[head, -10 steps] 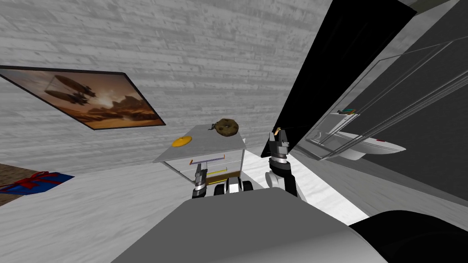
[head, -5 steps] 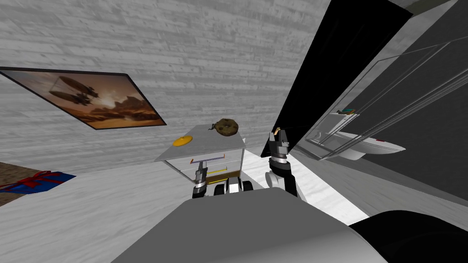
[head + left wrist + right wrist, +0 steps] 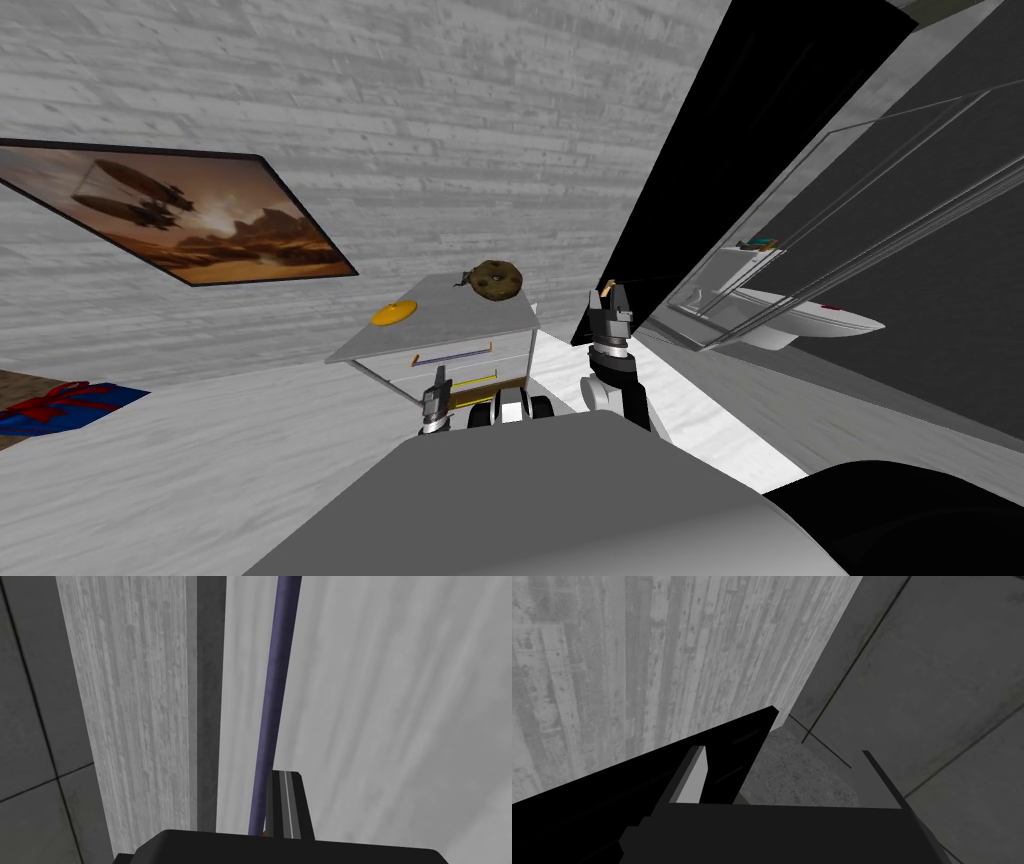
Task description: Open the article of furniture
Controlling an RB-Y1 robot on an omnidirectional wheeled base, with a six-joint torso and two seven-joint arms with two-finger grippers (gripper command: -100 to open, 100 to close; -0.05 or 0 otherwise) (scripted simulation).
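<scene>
A small white nightstand (image 3: 450, 322) with two drawers stands against the pale plank wall. The upper drawer front (image 3: 380, 701) carries a purple bar handle (image 3: 452, 356), the lower one a yellow bar handle (image 3: 470, 380). My left gripper (image 3: 438, 376) is low in front of the drawers, between the two handles. In the left wrist view its fingers (image 3: 286, 798) are shut flat together, and the purple handle (image 3: 272, 676) runs right alongside them, not between them. My right gripper (image 3: 609, 293) is raised to the right of the nightstand and stands open (image 3: 784, 773) with nothing in it.
On the nightstand top lie a yellow disc (image 3: 393, 313) and a brown round lump (image 3: 495, 278). A framed picture (image 3: 190, 215) hangs to the left. A blue gift box (image 3: 60, 402) lies on the floor. At the right are a black area (image 3: 740, 130) and a white toilet (image 3: 810, 322).
My left gripper's fingers have closed from wide open to fully shut beside the purple handle. The head camera has shifted slightly. The right arm has not moved.
</scene>
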